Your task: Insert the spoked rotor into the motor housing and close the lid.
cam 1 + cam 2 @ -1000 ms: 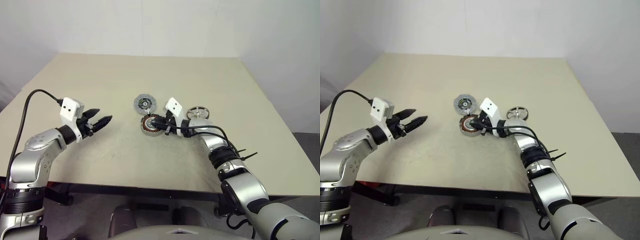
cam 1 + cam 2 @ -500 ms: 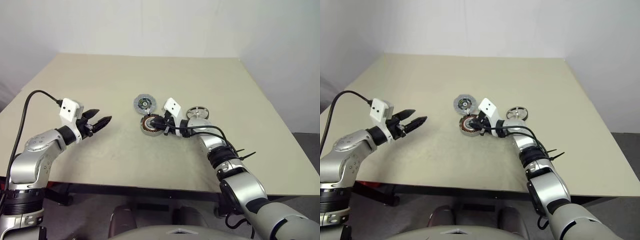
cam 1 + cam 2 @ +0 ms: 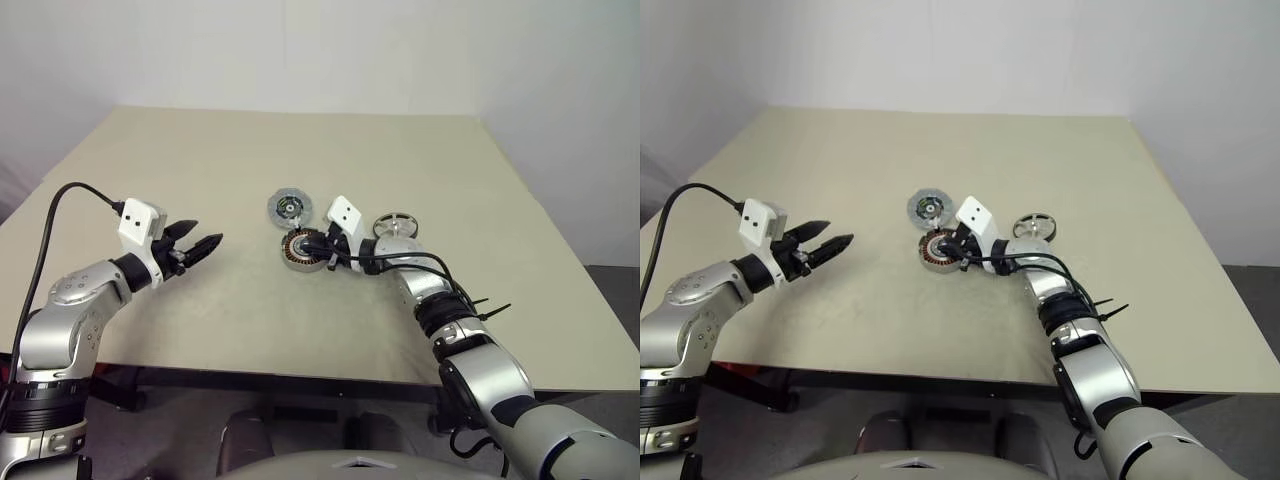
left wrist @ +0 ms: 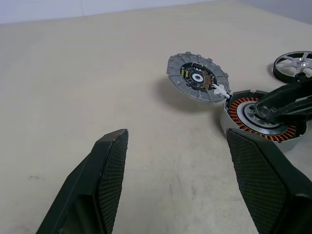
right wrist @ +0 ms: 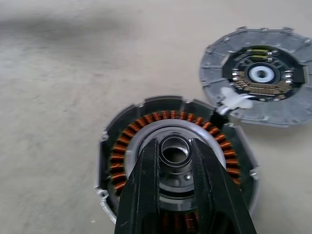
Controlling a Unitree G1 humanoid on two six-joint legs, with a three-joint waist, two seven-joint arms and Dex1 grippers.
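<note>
The motor housing (image 5: 178,161) sits near the middle of the table (image 3: 300,150), its ring of copper windings facing up. The right gripper (image 5: 174,146) reaches over it from about 3 o'clock, its two black fingers (image 5: 141,190) narrowed around the raised silver hub at the housing's centre; they hide the near part of the windings, and whether they actually press the hub is hard to make out. The near rim of the housing is cut off in the right wrist view.

The lid (image 4: 197,78) lies just beyond the housing at about 11 o'clock, inner face up and tilted, joined to the housing's rim by a small white hinge-like tab (image 5: 234,100). Its right edge is cut off in the right wrist view.

The spoked rotor (image 3: 396,225) rests on the table at about 2 o'clock from the housing, partly hidden behind the right wrist.

The left gripper (image 3: 203,243) hovers well away at 9 o'clock, fingers spread wide and holding nothing.
</note>
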